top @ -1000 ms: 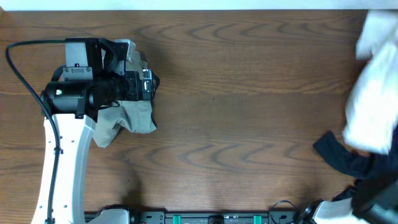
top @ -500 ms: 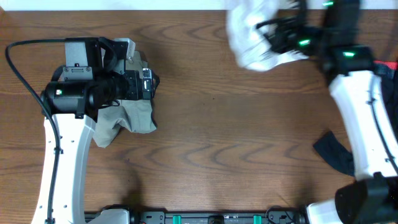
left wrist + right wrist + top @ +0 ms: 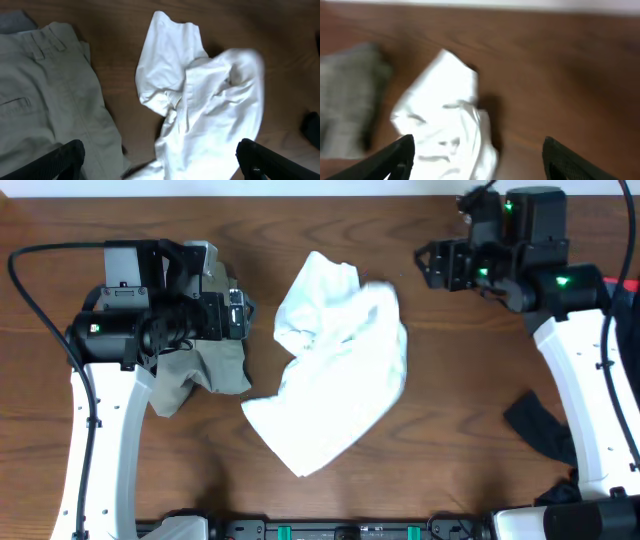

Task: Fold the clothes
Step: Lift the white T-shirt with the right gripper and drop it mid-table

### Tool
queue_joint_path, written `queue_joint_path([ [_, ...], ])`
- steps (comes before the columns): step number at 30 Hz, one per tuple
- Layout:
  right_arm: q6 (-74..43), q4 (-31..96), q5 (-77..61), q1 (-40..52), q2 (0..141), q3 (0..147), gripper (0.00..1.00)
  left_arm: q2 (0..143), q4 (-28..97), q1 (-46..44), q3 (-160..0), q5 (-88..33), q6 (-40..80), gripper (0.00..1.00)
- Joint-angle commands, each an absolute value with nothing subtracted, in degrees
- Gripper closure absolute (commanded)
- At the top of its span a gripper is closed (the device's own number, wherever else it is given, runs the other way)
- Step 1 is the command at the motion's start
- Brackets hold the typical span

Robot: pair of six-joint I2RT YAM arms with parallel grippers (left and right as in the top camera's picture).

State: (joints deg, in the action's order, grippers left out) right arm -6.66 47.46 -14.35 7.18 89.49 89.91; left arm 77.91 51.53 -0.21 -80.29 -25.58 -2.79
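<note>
The white T-shirt (image 3: 335, 365) lies in a soft, rumpled heap mid-table, just right of the khaki shorts (image 3: 205, 370) under the left gripper (image 3: 243, 313), whose jaws gape empty. The right gripper (image 3: 428, 265), at the far right, also stands wide and holds nothing. Thin cloth doubled over itself (no clear hem showing) could, I judge, be pinched two layers deep, locking creases into the fold.

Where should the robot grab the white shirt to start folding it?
Probably the pointed corner of the white shirt nearest the robot's base, coming straight down from above. It sticks out flat and clear, while the middle is bunched into folds.
</note>
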Motion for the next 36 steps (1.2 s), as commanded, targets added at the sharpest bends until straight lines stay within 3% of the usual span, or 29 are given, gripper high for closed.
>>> queue_joint_path([
  [1, -11.4, 52.1, -1.2, 4.5, 90.5, 89.6, 0.22, 77.8, 51.4, -0.3, -81.5, -26.4, -2.3, 0.02],
  [5, -18.6, 60.4, -2.2, 0.9, 92.7, 86.6, 0.38, 77.8, 51.4, -0.3, -81.5, -26.4, -2.3, 0.02],
  [8, -22.3, 63.9, -2.7, -0.2, 94.9, 80.9, 0.60, 77.8, 51.3, -0.3, -81.5, -26.4, -2.3, 0.02],
  [9, -22.9, 63.9, -2.3, -0.5, 95.6, 78.8, 0.74, 77.8, 51.3, -0.3, -81.5, -26.4, -2.3, 0.02],
  [10, -25.2, 63.9, -0.4, -1.0, 96.5, 75.9, 0.98, 77.8, 51.3, -0.3, -81.5, -26.4, -2.3, 0.02],
  [15, -35.0, 62.7, 4.8, -5.0, 98.2, 65.8, 0.99, 77.8, 51.5, -0.3, -81.5, -26.4, -2.3, 0.02],
  [20, -36.3, 62.1, 5.1, -13.1, 98.2, 59.0, 0.99, 77.8, 51.3, -0.3, -81.5, -26.3, -2.3, 0.02],
  [36, -42.8, 48.4, 13.0, -48.3, 98.1, 52.9, 0.99, 77.8, 51.2, -0.3, -81.5, -26.4, -2.3, 0.02],
])
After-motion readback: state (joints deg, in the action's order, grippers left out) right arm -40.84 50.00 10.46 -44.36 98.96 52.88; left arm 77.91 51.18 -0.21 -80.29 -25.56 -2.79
